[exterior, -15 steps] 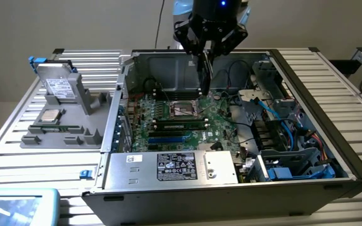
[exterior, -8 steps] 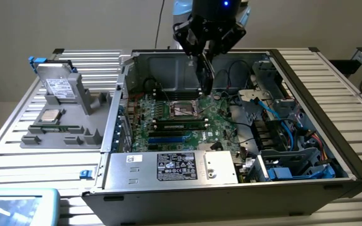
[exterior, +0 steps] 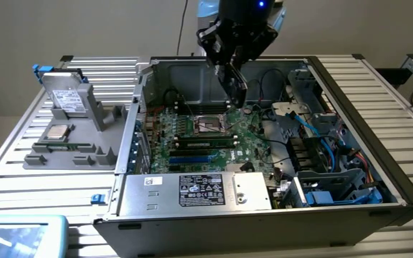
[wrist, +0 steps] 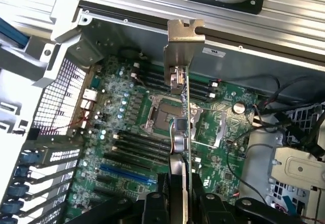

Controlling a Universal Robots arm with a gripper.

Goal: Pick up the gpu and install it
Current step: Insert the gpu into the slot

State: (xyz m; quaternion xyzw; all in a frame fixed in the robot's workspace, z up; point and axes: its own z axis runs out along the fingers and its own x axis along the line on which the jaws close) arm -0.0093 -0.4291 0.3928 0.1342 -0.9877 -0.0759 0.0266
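Hanging over the open computer case [exterior: 264, 231], the gpu [exterior: 234, 86] [wrist: 185, 107] is held roughly level, its long axis running from the tool toward the case's far wall, with the silver bracket [wrist: 184, 36] at the end farthest from the grip. A slatted metal tabletop [exterior: 378, 75] carries the case in front of a plain pale wall, and a grey fixture with a hard drive [exterior: 70, 97] stands at the exterior view's left. The tool [exterior: 226, 63] [wrist: 180, 196] is partly closed, its fingers [wrist: 155, 206] pinching the card's near end.

Green motherboard [exterior: 192, 123] with black and blue slots [exterior: 192, 159]; the gpu [wrist: 180, 132] carries a silver bracket [wrist: 184, 41] (board edge green); blue cables [exterior: 320, 141] at right.
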